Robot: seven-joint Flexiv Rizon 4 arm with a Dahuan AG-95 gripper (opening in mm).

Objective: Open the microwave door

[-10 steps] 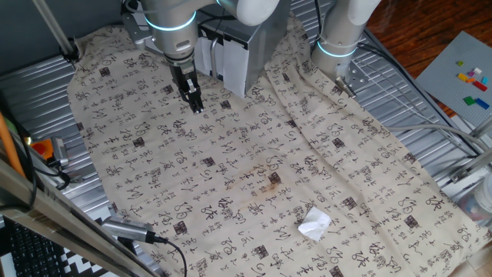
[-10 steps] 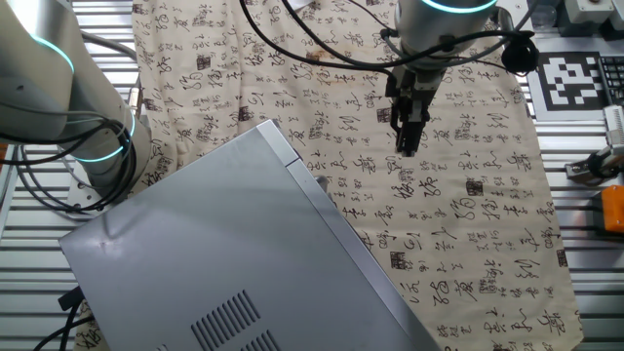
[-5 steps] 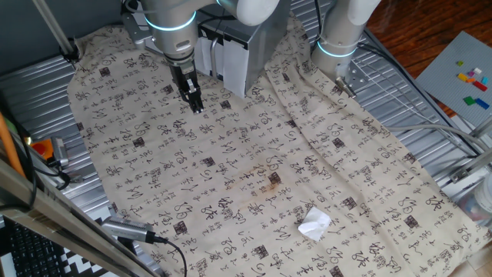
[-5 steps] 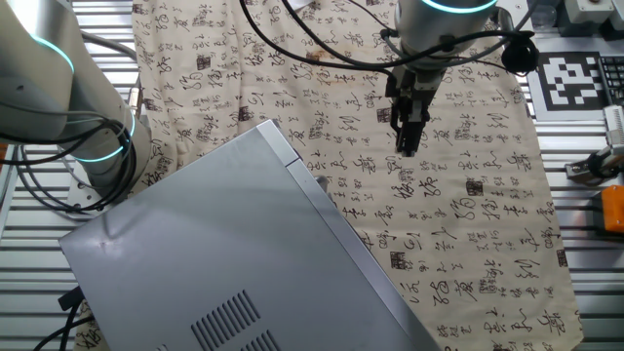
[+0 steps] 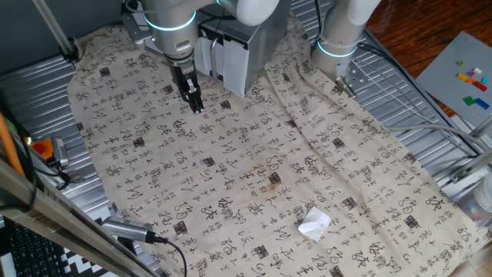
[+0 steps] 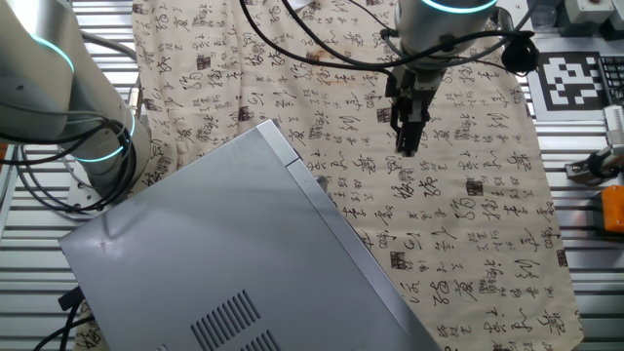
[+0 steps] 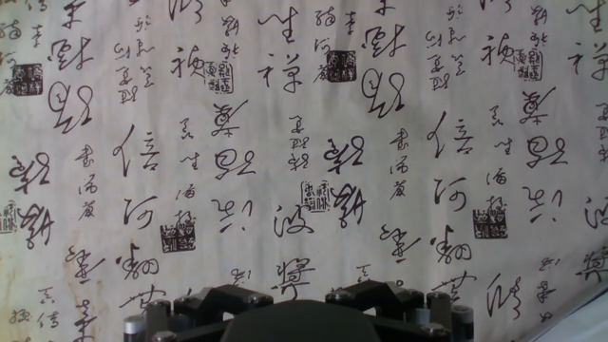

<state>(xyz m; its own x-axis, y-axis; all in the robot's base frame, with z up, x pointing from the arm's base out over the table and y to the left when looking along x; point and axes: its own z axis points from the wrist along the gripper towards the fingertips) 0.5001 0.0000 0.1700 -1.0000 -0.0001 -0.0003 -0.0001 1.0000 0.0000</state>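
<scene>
Definitely a robotics lab: robot arms bolted on a ribbed metal table [image 5: 430,115], fiducial marker board [image 6: 582,70], loose cables [image 6: 322,49] everywhere.

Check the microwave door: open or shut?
Shut. The microwave door lies flush with the microwave; no panel swings out over the cloth. The gripper hangs apart from it.

A cream cloth [image 5: 254,169] printed with black calligraphy and small seal stamps is covering most of a ribbed metal table [image 5: 400,108], lying a little wrinkled and carrying a brownish stain [image 5: 269,183] near its middle. A crumpled white paper scrap [image 5: 314,224] is lying on the cloth near one edge, and an orange object [image 5: 42,146] is sitting just off the cloth on the metal. Reddish wooden flooring [image 5: 407,31] is showing past one corner, where a grey board [image 5: 453,73] is holding a few coloured blocks [image 5: 473,78], and a black-and-white square marker [image 6: 575,73] is lying on the table beside the cloth.
</scene>
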